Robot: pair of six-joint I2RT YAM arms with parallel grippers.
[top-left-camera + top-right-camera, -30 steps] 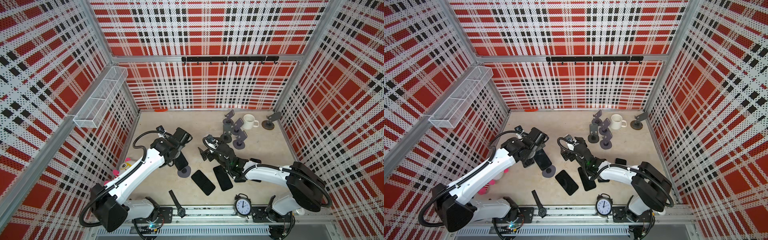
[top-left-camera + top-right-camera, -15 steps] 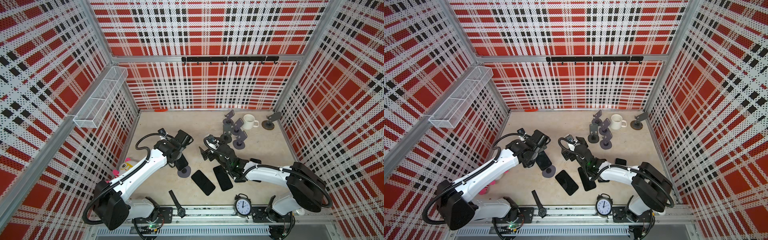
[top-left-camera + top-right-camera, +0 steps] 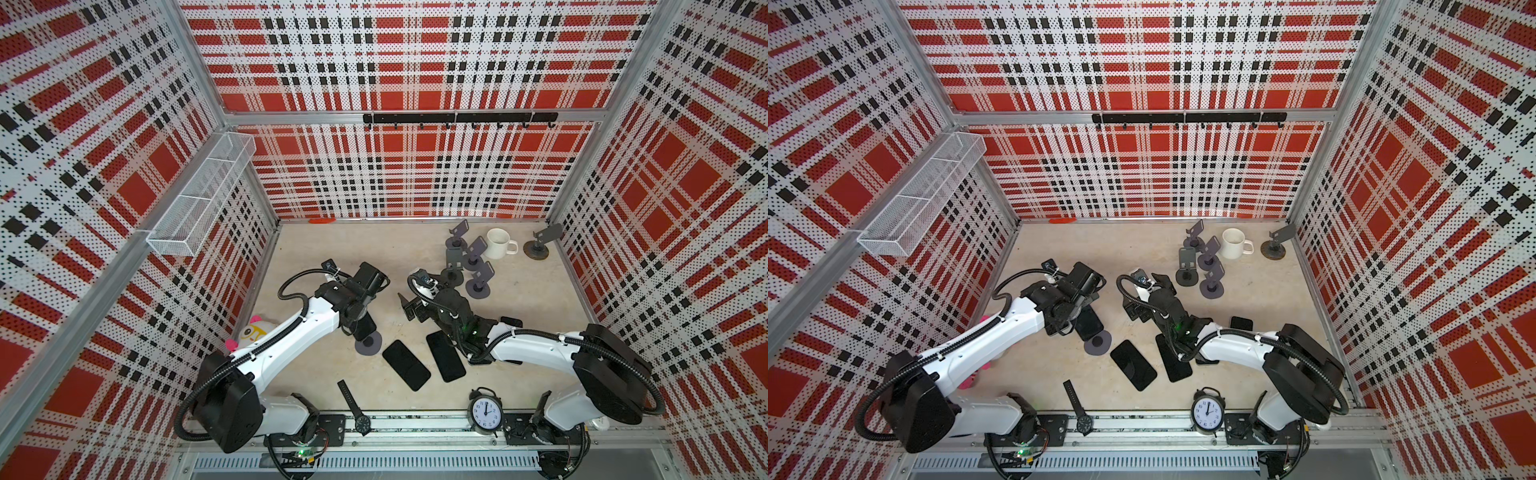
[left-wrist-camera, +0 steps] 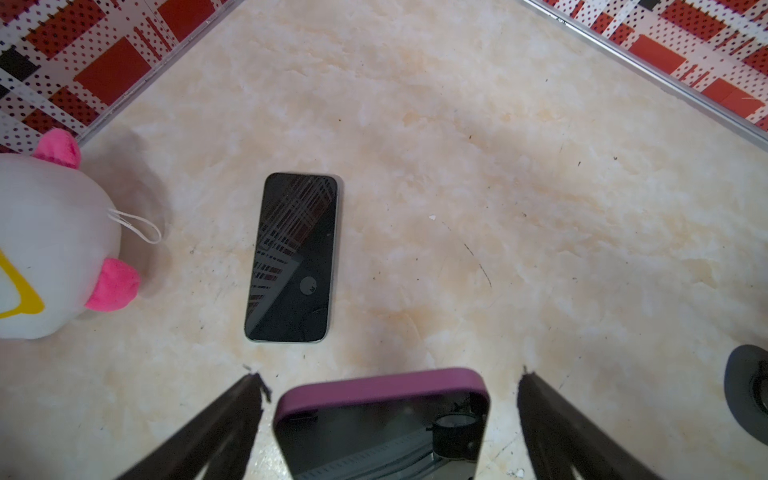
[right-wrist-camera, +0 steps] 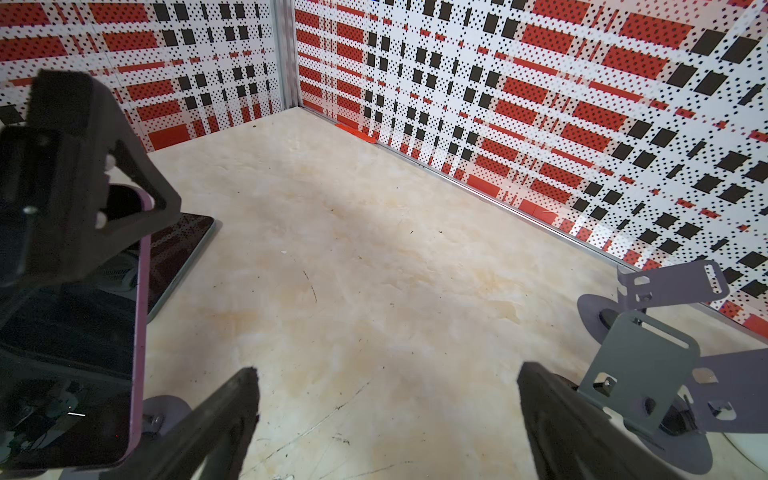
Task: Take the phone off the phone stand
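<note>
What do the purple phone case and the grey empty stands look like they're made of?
Purple phone case: probably silicone or soft plastic, with a matte finish; its edges are rounded and show no glare.
Grey empty stands: likely painted sheet metal, with a satin finish; they are thin bent plates with slots and screws.

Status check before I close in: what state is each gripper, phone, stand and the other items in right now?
left gripper: open, straddling the purple-cased phone, not touching it.
right gripper: open, empty.
purple-cased phone: propped on its stand, tilted.
phone stand: upright, holding that phone.
black phone: lying flat on the table.
spare stand: upright, empty.
mug: upright, looks empty.
alarm clock: standing.
</note>
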